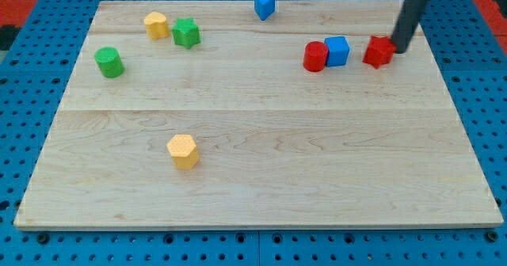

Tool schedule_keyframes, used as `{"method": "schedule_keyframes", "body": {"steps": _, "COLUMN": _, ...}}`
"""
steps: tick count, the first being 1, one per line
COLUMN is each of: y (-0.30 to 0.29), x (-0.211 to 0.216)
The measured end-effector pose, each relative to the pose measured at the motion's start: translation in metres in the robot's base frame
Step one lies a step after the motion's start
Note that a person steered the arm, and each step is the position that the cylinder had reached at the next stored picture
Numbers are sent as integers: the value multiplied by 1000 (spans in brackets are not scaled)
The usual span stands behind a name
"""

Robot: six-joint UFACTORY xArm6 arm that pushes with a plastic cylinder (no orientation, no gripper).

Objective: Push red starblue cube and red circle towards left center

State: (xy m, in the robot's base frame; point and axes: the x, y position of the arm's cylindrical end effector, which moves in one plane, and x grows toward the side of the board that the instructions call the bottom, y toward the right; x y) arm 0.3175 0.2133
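The red star (379,51) sat near the upper right of the surface (261,163), and my tip (398,51) rested just at its right-hand side, touching it or very nearly so. From my tip, the star lay directly toward the view's left. Beyond the star on that same line came the blue cube (337,51), a small gap away, and then the red circle (315,56), pressed against the cube's left face. So the three task blocks formed a short row running left to right, with my tip at the row's right end. That was the relation the coming push seemed to turn on: a leftward sweep would likely drive the star into the cube and the cube into the circle, though the row sat well above the middle height of the surface, so the push would probably need to angle slightly toward the view's bottom.

The rod came down from the view's top right, leaning a little, its lower end planted on the surface. There were no jaws here to be apart or together; the arm ended in the plain rod.

Farther from my tip, well off to the left, stood a blue triangular block (264,5) near the top edge, then a green star (186,33) beside a yellow block (157,24), a green cylinder (109,62), and a yellow hexagonal block (183,150) lower down.
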Motion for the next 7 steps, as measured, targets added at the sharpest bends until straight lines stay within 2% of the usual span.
{"method": "schedule_keyframes", "body": {"steps": 4, "y": -168, "x": 10}}
{"method": "schedule_keyframes", "body": {"steps": 5, "y": -211, "x": 46}}
{"method": "schedule_keyframes", "body": {"steps": 7, "y": -305, "x": 66}}
